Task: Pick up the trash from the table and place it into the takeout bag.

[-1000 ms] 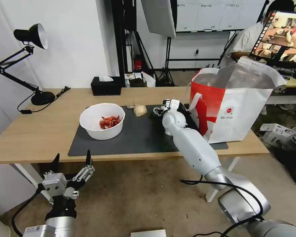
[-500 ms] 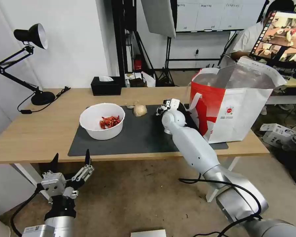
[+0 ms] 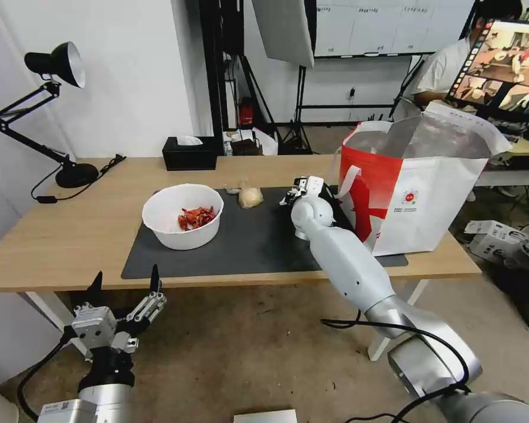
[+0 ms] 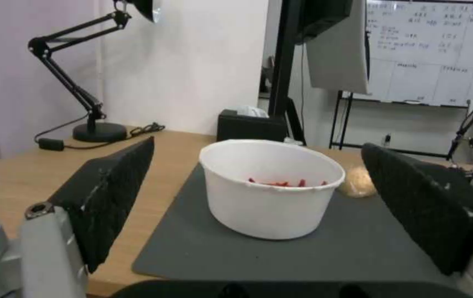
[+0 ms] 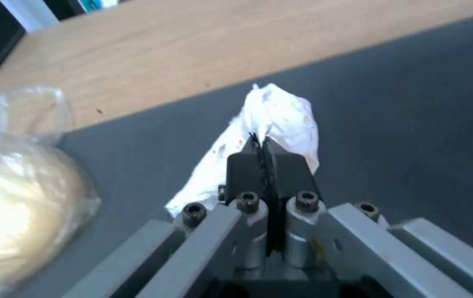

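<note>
In the right wrist view my right gripper [image 5: 262, 142] is shut on the crumpled white tissue [image 5: 283, 118], just over the dark grey mat [image 5: 402, 124]. The small clear bag with a beige lump [image 5: 15, 194] lies beside it. From the head view, the right gripper [image 3: 293, 192] is at the mat's far edge, between the lump bag [image 3: 250, 197] and the red-and-white takeout bag [image 3: 417, 188]. The white bowl of red scraps [image 3: 182, 216] stands on the mat's left part. My left gripper [image 3: 123, 288] is held open in front of the table's [image 3: 70, 235] front edge, facing the bowl [image 4: 269, 190].
A black desk lamp [image 3: 53, 64] stands at the table's far left with its cable running across the wood. The black tissue box [image 3: 189, 153] sits at the back edge. Stands, a monitor and a seated person are behind the takeout bag.
The right gripper has shifted slightly right, towards the takeout bag, with the tissue. The left gripper has barely moved.
</note>
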Motion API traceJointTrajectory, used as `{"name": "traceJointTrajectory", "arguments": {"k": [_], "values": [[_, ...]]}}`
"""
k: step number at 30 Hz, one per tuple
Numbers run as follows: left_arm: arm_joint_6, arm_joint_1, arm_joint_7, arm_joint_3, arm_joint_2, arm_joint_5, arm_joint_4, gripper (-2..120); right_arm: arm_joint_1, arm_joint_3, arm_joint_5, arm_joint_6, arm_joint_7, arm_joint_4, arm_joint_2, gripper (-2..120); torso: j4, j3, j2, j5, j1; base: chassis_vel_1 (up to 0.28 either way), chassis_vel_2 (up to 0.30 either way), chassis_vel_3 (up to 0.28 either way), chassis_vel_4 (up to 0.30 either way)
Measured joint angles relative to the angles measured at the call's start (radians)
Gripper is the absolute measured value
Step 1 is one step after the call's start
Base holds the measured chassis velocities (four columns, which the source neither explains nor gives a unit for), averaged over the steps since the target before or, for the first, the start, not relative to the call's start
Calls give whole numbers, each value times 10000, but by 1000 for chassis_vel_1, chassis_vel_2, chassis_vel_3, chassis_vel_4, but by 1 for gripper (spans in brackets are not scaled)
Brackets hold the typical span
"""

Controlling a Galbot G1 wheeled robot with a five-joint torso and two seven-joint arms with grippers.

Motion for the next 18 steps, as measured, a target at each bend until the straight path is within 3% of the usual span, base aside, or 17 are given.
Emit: {"name": "traceJointTrajectory", "arguments": {"k": [13,18], "values": [[-21,-49,-19,7,-10,-17,0,100,255,-1180,48,470,-543,2400,-697,0,2,0,0,0,0,0,0,0,0],[-26,-97,-25,17,-3,-65,1,100,882,-1423,45,415,-626,3934,-1417,0,1,0,0,1,1,0,0,0,0]]}}
